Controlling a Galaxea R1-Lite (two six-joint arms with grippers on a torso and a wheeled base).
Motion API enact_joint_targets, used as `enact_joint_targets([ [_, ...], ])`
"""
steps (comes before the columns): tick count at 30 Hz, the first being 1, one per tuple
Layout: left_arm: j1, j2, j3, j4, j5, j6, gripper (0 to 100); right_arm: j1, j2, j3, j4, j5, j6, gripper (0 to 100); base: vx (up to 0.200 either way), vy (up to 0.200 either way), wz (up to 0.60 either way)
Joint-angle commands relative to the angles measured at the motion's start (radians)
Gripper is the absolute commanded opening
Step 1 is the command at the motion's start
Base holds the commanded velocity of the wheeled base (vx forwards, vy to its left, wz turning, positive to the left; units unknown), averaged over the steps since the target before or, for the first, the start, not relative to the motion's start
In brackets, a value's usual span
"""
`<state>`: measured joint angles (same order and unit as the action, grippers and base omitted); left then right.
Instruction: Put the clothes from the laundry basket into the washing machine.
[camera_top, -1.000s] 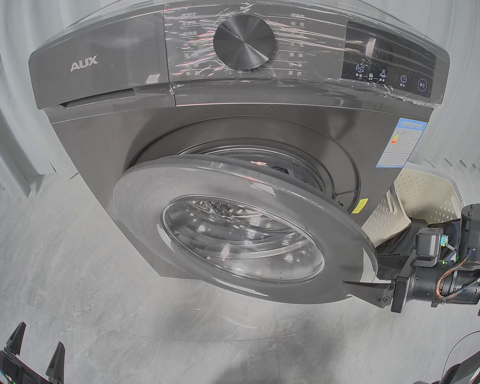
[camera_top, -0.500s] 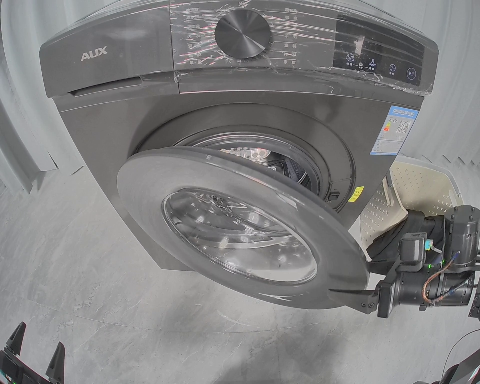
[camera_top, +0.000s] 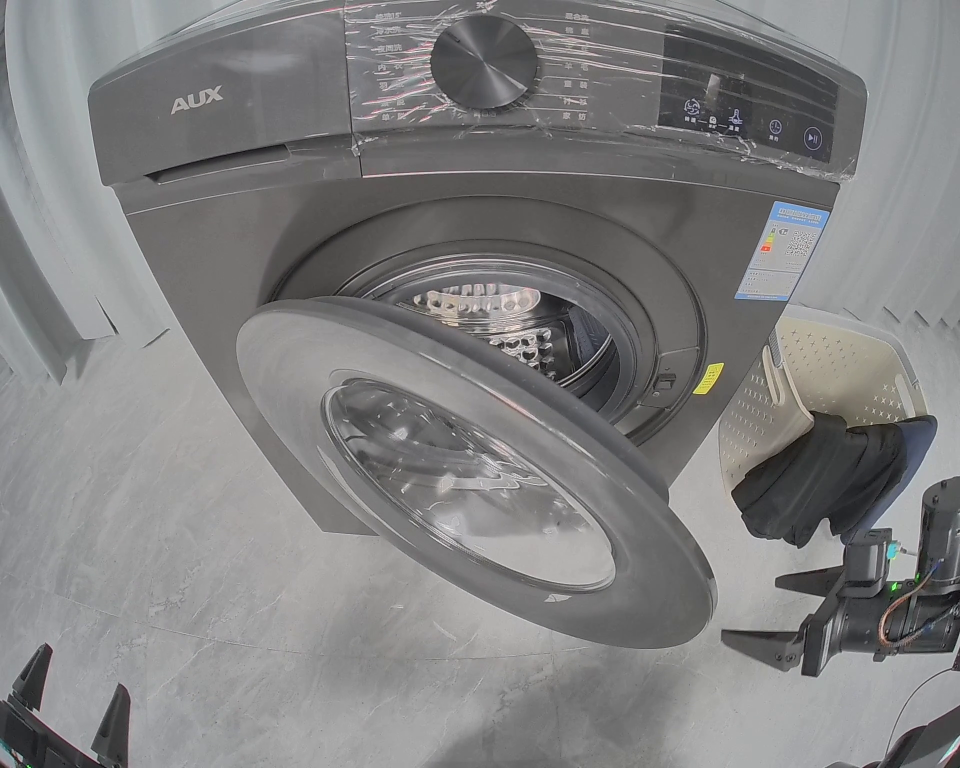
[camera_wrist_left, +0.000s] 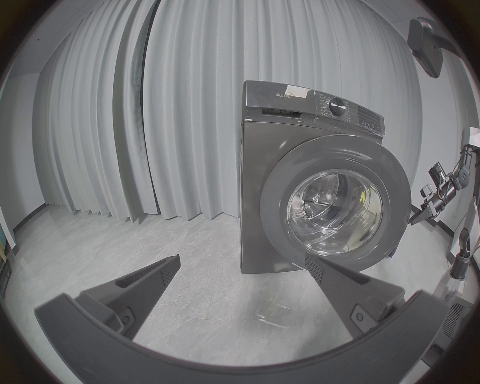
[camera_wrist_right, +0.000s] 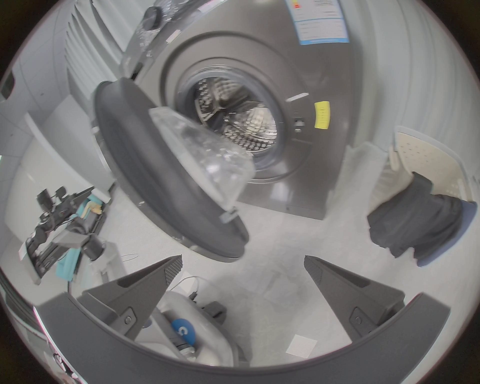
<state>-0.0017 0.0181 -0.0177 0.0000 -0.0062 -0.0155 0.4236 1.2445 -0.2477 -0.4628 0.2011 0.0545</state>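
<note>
From the head, the washing machine (camera_top: 230, 260) stands with its round door (camera_top: 640, 560) swung wide open, and the shiny drum (camera_top: 500, 310) inside looks empty. To its right sits the white laundry basket (camera_top: 850, 370), with dark clothes (camera_top: 820, 475) hanging over its front edge. The right gripper (camera_top: 755, 608) hangs low, just past the door's edge and below the clothes, not touching them. Its fingers are spread and hold nothing. The left gripper (camera_top: 75, 690) is down in the near left corner, well apart from everything, fingers spread too. From the left wrist, the left gripper (camera_wrist_left: 241, 260) is open wide over the floor (camera_wrist_left: 210, 280), with the machine far off. From the right wrist, the right gripper (camera_wrist_right: 242, 260) is spread over the floor, and the open door (camera_wrist_right: 140, 170) and the clothes (camera_wrist_right: 415, 220) show beyond it. I think the job has only begun: the door is open, but no clothes are in the drum. Left to do — grab the dark clothes, carry them to the drum, drop them in, and go again if the basket holds more.
</note>
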Motion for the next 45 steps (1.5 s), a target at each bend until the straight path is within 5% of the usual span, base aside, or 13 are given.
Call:
enact_joint_targets([
  [1,-0.001,-0.017,0.016,0.000,0.000,0.002,100,-0.148,0.064,-0.070,0.004,-0.005,-0.031,100,0.000,0.000,0.00],
  [5,0.000,-0.017,0.016,0.000,0.000,0.000,100,-0.146,0.164,-0.170,-0.002,-0.020,-0.025,100,0.000,0.000,0.00],
  [12,0.000,-0.017,0.016,0.000,0.000,-0.001,100,-0.002,0.306,-0.300,-0.008,-0.072,0.114,100,0.000,0.000,0.00],
  [24,0.000,-0.017,0.016,0.000,0.000,-0.001,100,0.127,0.213,-0.211,-0.004,-0.068,0.114,100,-0.133,0.000,0.00],
  [28,-0.001,-0.017,0.016,0.000,0.000,0.000,100,0.106,0.243,-0.274,-0.007,-0.086,0.125,100,-0.050,0.000,0.00],
  [33,0.000,-0.017,0.016,0.000,0.000,0.000,100,0.089,0.377,-0.378,-0.010,-0.170,0.133,100,0.000,0.000,0.00],
  [36,-0.001,-0.017,0.016,0.000,0.000,0.000,100,0.092,0.474,-0.458,-0.010,-0.200,0.182,100,0.000,0.000,0.00],
  [45,0.000,-0.017,0.016,0.000,0.000,-0.001,100,0.245,0.497,-0.433,-0.066,-0.181,0.199,100,0.000,0.000,0.00],
])
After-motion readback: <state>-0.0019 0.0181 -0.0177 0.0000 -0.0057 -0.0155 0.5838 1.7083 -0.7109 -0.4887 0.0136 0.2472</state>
